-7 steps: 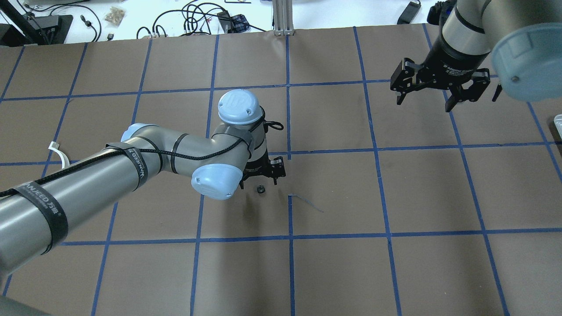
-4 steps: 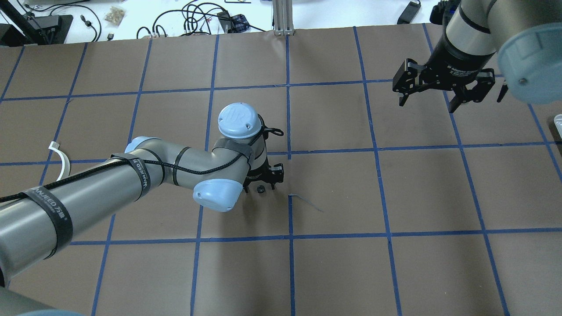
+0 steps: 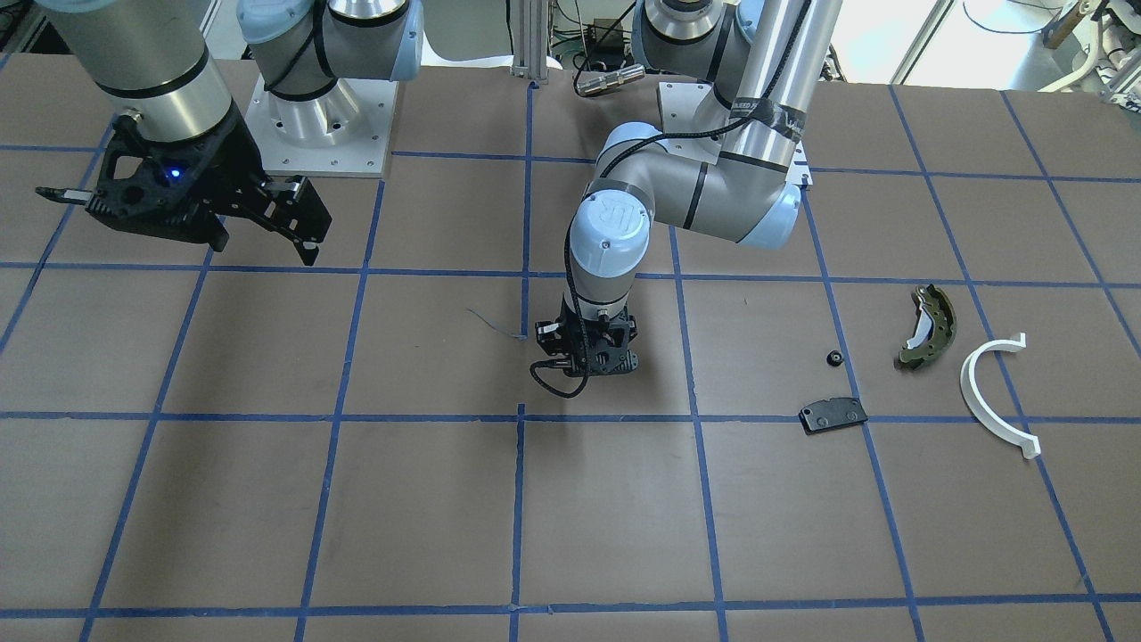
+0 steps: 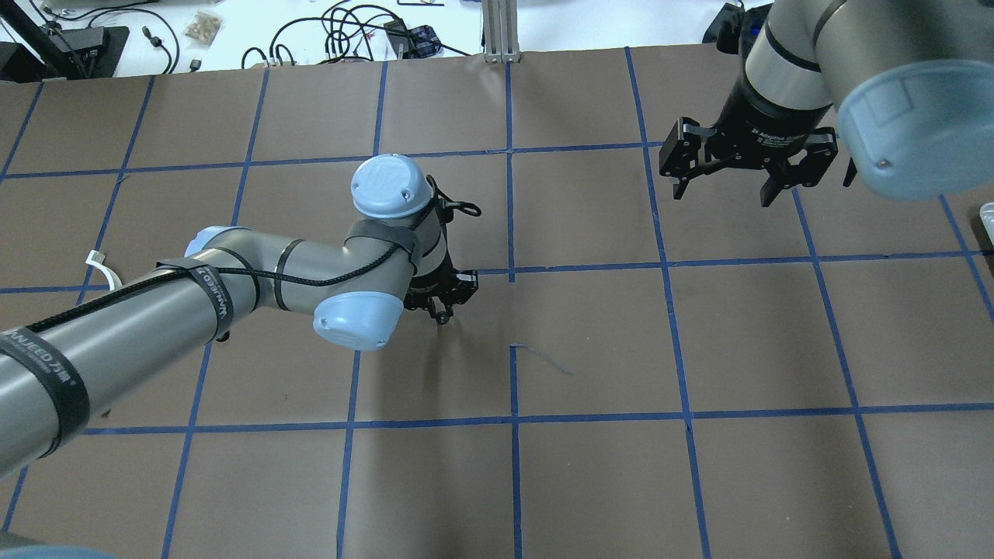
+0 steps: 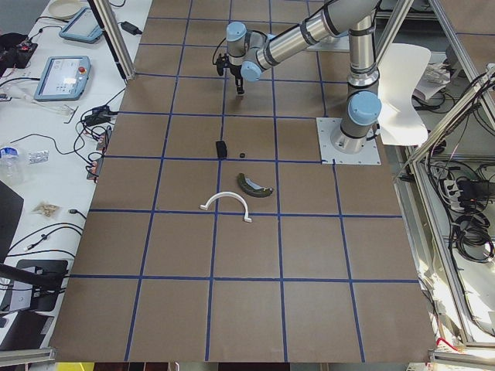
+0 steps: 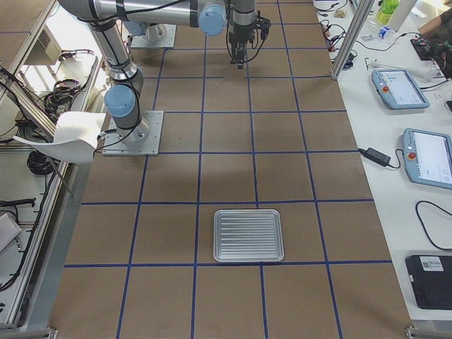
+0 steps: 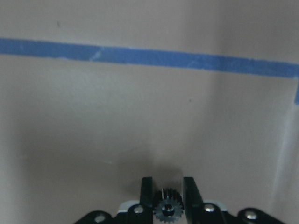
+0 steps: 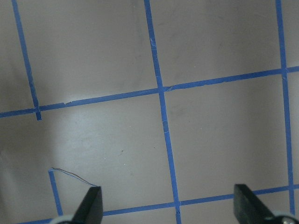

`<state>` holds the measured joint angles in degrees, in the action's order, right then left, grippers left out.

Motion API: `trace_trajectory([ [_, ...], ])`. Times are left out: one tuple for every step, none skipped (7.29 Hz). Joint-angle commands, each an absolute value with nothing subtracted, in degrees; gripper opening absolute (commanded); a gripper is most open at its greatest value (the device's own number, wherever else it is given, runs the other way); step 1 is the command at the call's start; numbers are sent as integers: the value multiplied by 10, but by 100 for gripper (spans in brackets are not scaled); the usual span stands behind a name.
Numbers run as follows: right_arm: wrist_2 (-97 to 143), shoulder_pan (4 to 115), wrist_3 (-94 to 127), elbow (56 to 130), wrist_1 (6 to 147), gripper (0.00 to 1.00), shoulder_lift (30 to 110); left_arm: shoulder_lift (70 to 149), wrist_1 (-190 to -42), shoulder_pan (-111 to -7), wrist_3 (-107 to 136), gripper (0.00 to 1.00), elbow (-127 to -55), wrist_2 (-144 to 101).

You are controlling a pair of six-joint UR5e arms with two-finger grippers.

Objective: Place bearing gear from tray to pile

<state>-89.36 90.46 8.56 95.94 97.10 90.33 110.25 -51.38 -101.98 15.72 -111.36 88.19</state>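
Observation:
My left gripper (image 4: 444, 312) is shut on a small black toothed bearing gear (image 7: 168, 208), which sits between its fingertips in the left wrist view, just above the brown table near the centre. The pile lies toward the robot's left: an olive-green brake shoe (image 3: 927, 325), a white half-ring (image 3: 994, 392) and a flat black pad (image 3: 833, 415), with a small black part (image 3: 835, 358) beside them. My right gripper (image 4: 726, 189) is open and empty, above the far right of the table. The ribbed metal tray (image 6: 247, 235) shows in the exterior right view and looks empty.
The table is brown paper with a blue tape grid (image 4: 511, 268). A thin stray wire (image 4: 543, 357) lies near the centre. Cables and devices (image 4: 349, 35) lie beyond the far edge. The pile also shows in the exterior left view (image 5: 236, 189).
The left gripper, already low over the gear on the table, closed on it and moved left with it. The right gripper has shifted left.

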Motion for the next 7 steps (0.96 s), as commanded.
trace_trajectory([
  [-896, 906, 83, 960, 975, 100, 903, 1059, -626, -928, 3, 0, -1104, 905],
  [-895, 906, 83, 960, 977, 100, 902, 1039, -642, -884, -40, 0, -1104, 926],
  [-896, 906, 83, 960, 975, 100, 902, 1028, -663, -838, -121, 0, -1105, 935],
  [-896, 906, 83, 960, 973, 100, 902, 1023, -671, -783, -180, 0, -1107, 946],
  [-896, 906, 83, 960, 976, 100, 903, 1020, -671, -740, -221, 0, -1110, 960],
  [-895, 906, 83, 958, 976, 100, 905, 1020, -668, -709, -230, 0, -1114, 962],
  [-896, 906, 83, 960, 976, 100, 904, 1021, -663, -680, -236, 0, -1130, 961],
])
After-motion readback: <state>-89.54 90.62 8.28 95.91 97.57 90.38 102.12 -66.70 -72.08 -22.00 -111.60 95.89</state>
